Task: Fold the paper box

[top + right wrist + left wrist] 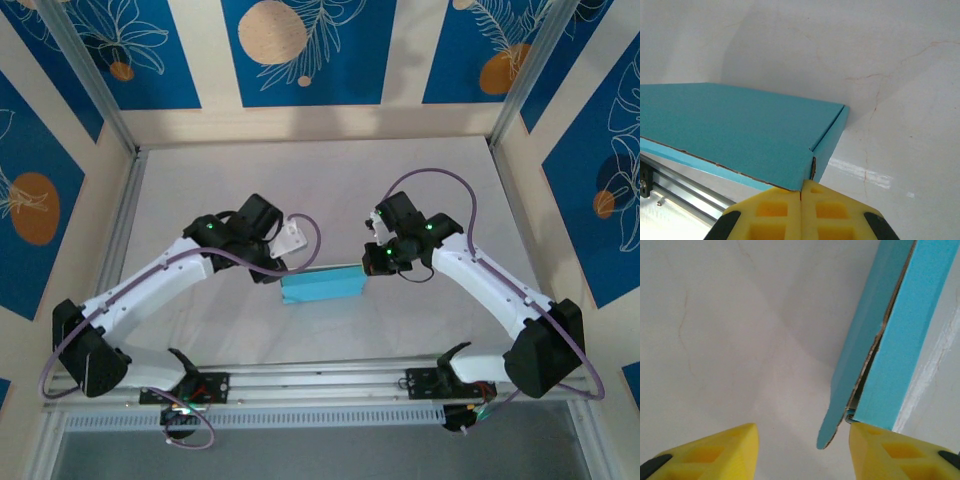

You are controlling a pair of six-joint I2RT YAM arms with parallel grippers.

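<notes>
The paper box (322, 285) is held folded above the table, a shallow light-blue rectangle between the two arms. My left gripper (272, 270) is at the box's left end. In the left wrist view its yellow fingers (725, 450) stand open around the gripper's centre (802, 429). A rounded blue tab (832, 432) of the box (910, 330) hangs loose between them, and the box's corner touches the right finger. My right gripper (372, 262) is at the box's right end. Seen from the right wrist, that gripper (802, 184) is shut, its tips against the corner of the box (740, 125), with its cardboard edge between them.
The white table (320, 180) stretches beyond the box to the back wall. An aluminium rail (320, 382) runs along the near edge by the arm bases, and shows as the rail (685, 192) below the box. Blue-patterned walls close in on three sides.
</notes>
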